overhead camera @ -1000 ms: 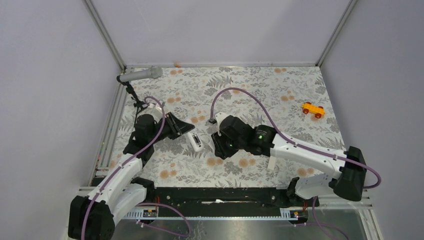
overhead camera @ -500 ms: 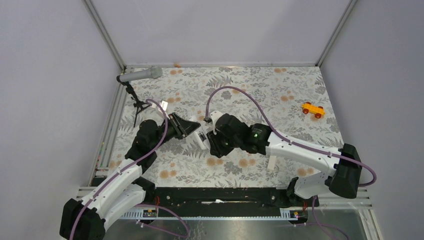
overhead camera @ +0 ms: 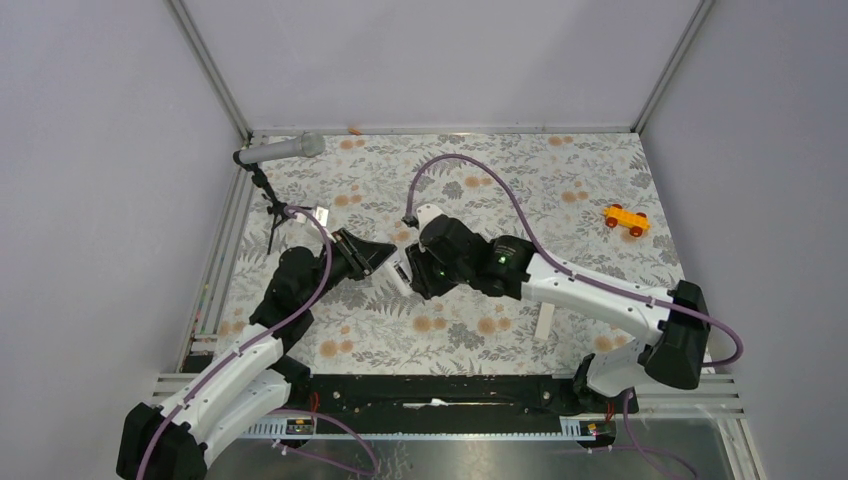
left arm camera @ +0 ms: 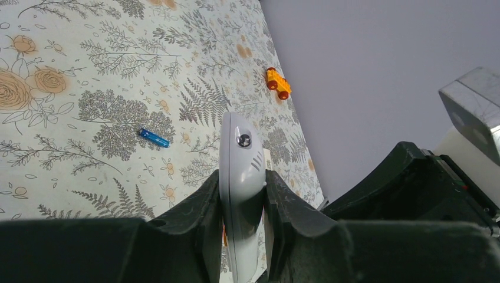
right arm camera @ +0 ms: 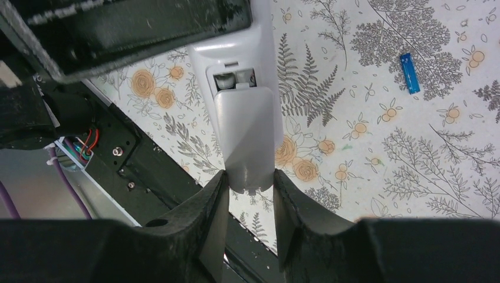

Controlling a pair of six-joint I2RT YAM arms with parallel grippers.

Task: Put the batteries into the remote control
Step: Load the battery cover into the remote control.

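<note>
The white remote control (overhead camera: pixel 401 271) is held off the table by my left gripper. My left gripper (overhead camera: pixel 390 261) is shut on its sides; in the left wrist view the remote (left arm camera: pixel 239 144) stands edge-on between the fingers (left arm camera: pixel 203 206). My right gripper (right arm camera: pixel 249 178) is shut on the tip of a white back panel (right arm camera: pixel 247 135). Above the panel is a small open recess (right arm camera: pixel 233 76) with metal contacts. The blue battery (right arm camera: pixel 408 73) lies on the cloth and also shows in the left wrist view (left arm camera: pixel 154 137). The orange-brown battery is not clearly in view.
An orange toy car (overhead camera: pixel 626 219) sits at the far right. A thin white flat strip (overhead camera: pixel 545 324) lies near the right arm. A microphone on a small stand (overhead camera: pixel 280 150) is at the back left. The black front rail (right arm camera: pixel 147 171) lies in front of the remote.
The remote was already in my left gripper, with my right gripper apart from it. My left gripper still holds it. My right gripper has moved left toward it.
</note>
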